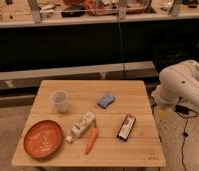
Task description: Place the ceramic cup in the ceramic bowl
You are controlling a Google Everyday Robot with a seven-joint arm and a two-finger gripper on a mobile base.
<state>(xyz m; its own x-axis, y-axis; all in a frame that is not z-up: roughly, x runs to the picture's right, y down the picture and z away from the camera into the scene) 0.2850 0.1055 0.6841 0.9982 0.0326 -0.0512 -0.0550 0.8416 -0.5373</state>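
Observation:
The ceramic cup (59,100), a small pale tumbler, stands upright on the left half of the wooden table (143,150). In front of it, at the table's front left corner, lies the ceramic bowl (43,138), a wide orange-red dish with faint white marks and nothing in it. Only the white arm (180,85) shows, bent at the right edge of the view beside the table. My gripper is out of view, away from the cup and the bowl; its jaws stand wide and hold none of these things.
A white bottle-shaped carton (83,125) lies next to an orange carrot (91,141) near the table's middle front. A blue sponge (106,99) sits mid-table and a black packet (126,127) to its right front. A dark counter runs behind the table.

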